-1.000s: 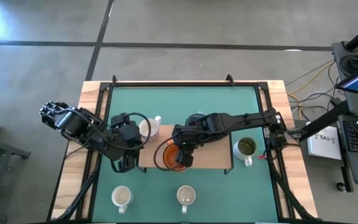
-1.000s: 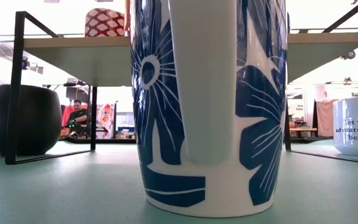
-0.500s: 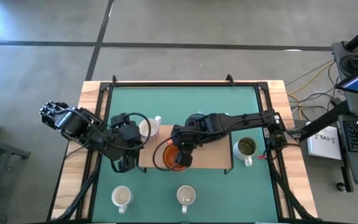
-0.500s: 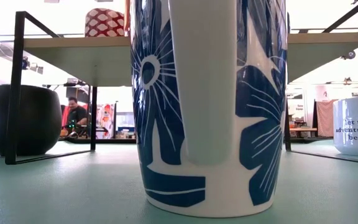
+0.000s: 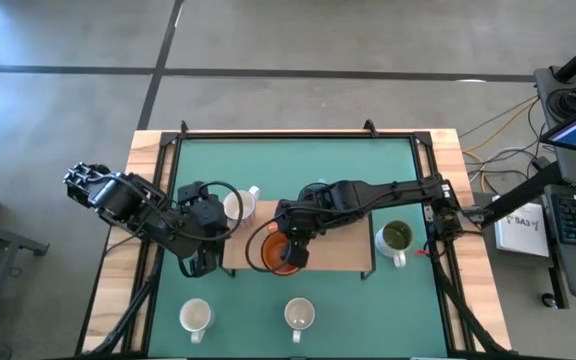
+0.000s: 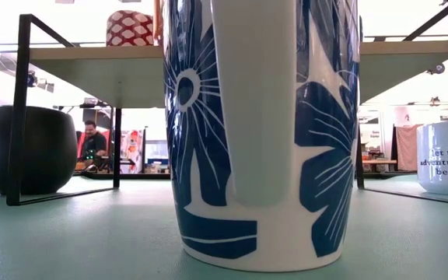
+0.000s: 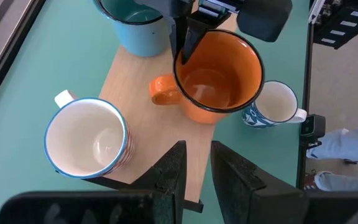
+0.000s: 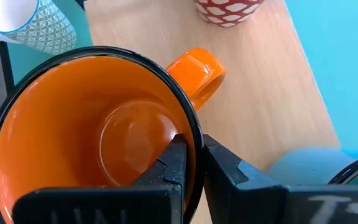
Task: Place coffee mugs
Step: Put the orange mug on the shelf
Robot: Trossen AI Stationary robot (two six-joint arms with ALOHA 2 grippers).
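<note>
An orange mug with a dark rim stands upright on a raised wooden shelf at mid-table. My right gripper is shut on it. My left gripper hovers open over the shelf's left end, nothing between its fingers, beside a white mug with a red pattern. A teal mug also stands on the shelf. On the green mat below stand a blue-flowered mug, a white mug and a mug that is green inside. My right gripper pinches the orange mug's wall at the rim, one finger inside the mug and one outside, a short way round from the handle. The fingers slant down from above and from the table's right. The mug sits upright on the shelf.
The shelf stands on black metal legs above the mat. A white mug with dark print and a dark mug stand on the mat under its ends. A person sits in the room far behind the table.
</note>
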